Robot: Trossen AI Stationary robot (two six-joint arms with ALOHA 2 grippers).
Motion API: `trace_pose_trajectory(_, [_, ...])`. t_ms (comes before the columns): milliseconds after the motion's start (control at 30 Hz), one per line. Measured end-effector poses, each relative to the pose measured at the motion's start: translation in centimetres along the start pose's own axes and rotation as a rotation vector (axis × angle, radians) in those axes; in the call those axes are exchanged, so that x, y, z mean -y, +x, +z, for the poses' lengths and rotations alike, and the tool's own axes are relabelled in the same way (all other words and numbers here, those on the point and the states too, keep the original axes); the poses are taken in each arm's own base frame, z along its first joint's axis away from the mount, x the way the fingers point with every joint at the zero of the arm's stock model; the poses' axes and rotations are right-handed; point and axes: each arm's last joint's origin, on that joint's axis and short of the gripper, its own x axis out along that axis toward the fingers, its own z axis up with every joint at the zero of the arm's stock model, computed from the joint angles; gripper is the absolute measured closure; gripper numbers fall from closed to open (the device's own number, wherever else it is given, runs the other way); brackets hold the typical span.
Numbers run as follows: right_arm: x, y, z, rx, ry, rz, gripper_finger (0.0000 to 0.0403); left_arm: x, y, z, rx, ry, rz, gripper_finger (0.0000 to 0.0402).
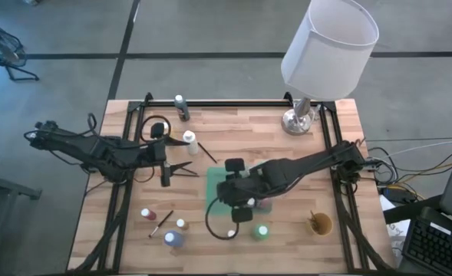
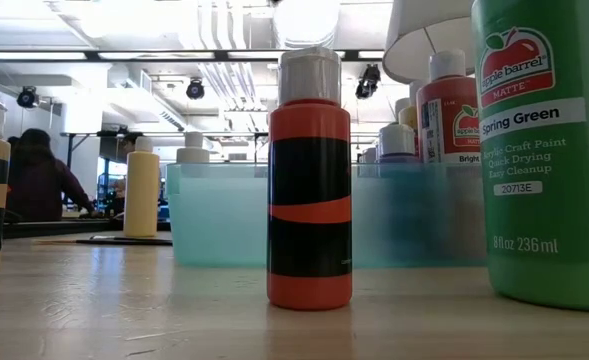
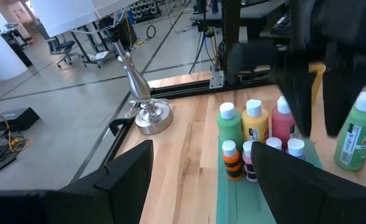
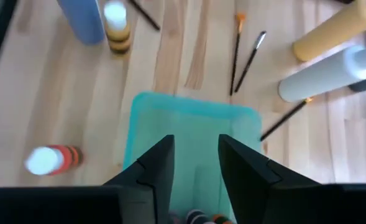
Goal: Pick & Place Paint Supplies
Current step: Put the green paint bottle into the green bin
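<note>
While upright, bottles (image 3: 252,121) in tray (image 4: 189,134).

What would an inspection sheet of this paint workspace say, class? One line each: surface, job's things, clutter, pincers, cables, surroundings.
Surface: wooden table, black-framed.
Job's things: teal tray holds several paint bottles; other bottles and brushes lie scattered around.
Clutter: lamp at the far edge; tan cup near the right edge.
Pincers: left pincer open, beside the tray; right pincer over the tray, fingers apart and empty.
Cables: black cable looping in front of the tray.
Surroundings: keyboard off the table; person in the background.
</note>
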Motion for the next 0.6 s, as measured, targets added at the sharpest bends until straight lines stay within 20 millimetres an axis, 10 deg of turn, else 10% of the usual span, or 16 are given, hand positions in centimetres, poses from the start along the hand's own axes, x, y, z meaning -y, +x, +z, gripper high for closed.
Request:
trace_pose_trajectory(300, [1.5,-6.5,2.7,0.176,-0.013,0.011,0.0323,0.3,0.4,-0.1,-0.014,0.009,-0.002,0.0125])
trace_pose_trajectory(600, [1.9,-8.8,4.6,0.389,0.055,0.025,0.0353,0.6,1.0,-0.3,-0.034,0.02,-0.004,0.0124])
